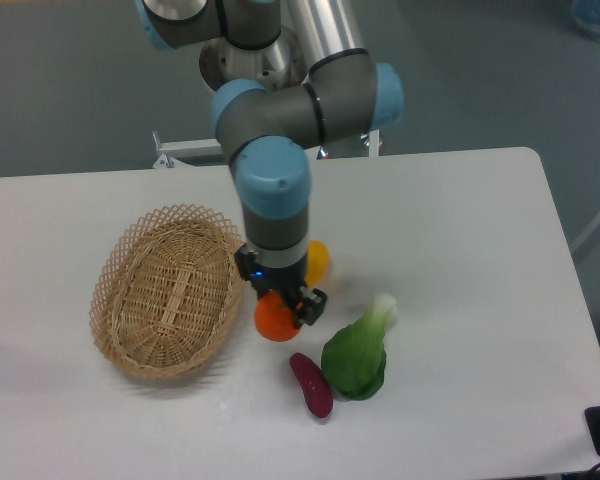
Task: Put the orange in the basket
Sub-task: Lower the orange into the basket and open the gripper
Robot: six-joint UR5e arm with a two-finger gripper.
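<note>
orange (274,320) is held, whether on or above the worktop (460,250) cannot be told, just beside the basket (166,290), with the hand (285,308) closed around its upper half; judged light, firm, smooth-skinned and prone to roll, so a grip across its widest middle looks safest.

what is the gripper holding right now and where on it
The gripper appears shut on the orange, clasping its upper part from above, beside the basket. Whether the orange is lifted off the table cannot be told.
</note>
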